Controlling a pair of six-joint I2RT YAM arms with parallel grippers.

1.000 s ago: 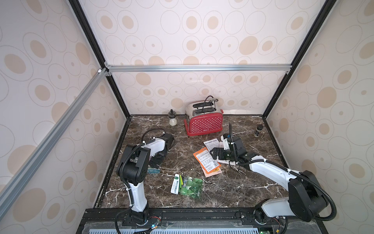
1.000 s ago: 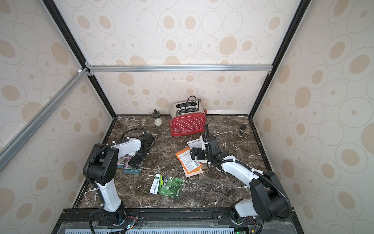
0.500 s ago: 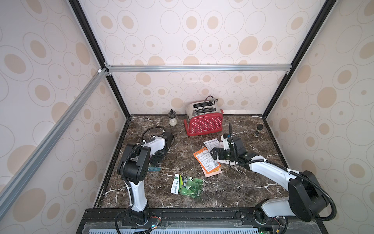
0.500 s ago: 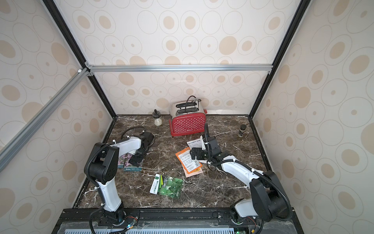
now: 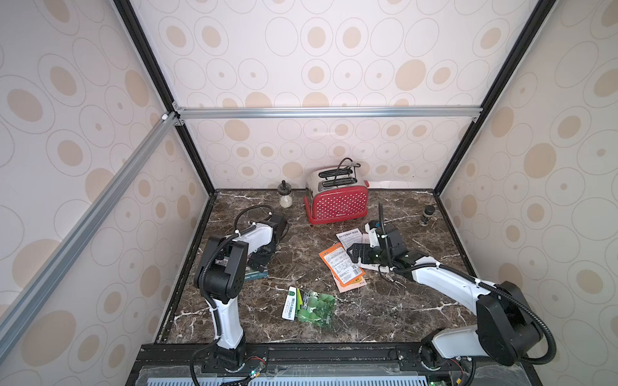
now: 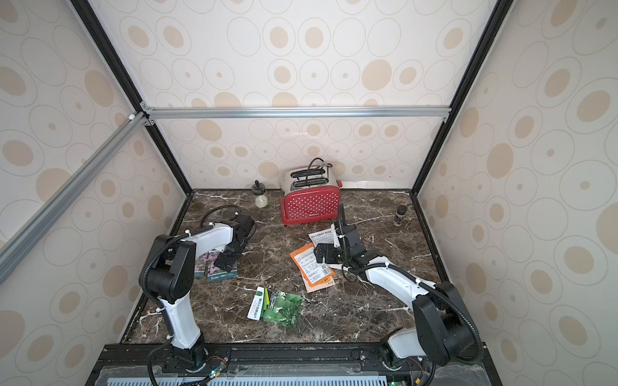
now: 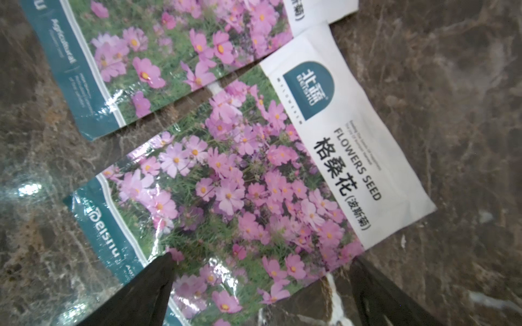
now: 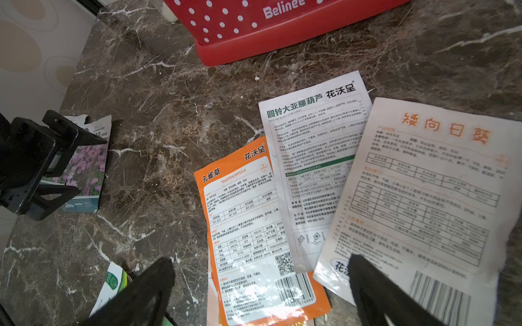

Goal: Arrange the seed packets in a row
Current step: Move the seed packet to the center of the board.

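Two purple-flower seed packets (image 7: 240, 183) (image 7: 158, 56) lie side by side, face up, at the table's left (image 6: 222, 272). My left gripper (image 7: 261, 256) (image 6: 227, 259) hovers open over the nearer one, holding nothing. At mid-table an orange-backed packet (image 8: 248, 225) (image 5: 339, 264), a white-backed packet (image 8: 313, 158) (image 5: 349, 238) and a white packet with orange print (image 8: 423, 197) overlap, backs up. My right gripper (image 8: 260, 258) (image 5: 359, 254) stands open above them with nothing in it. A green-gourd packet (image 5: 309, 304) (image 6: 277, 305) lies apart, nearer the front.
A red polka-dot toaster (image 5: 337, 200) stands at the back, just behind the overlapping packets. A small glass jar (image 5: 285, 197) stands to its left. A dark little bottle (image 5: 428, 214) stands at the back right. Patterned walls close in the marble table (image 5: 384, 317).
The left arm has shifted very slightly over the purple packets. The right arm and the other packets are as before, but the right-hand purple packet has moved slightly toward the back.
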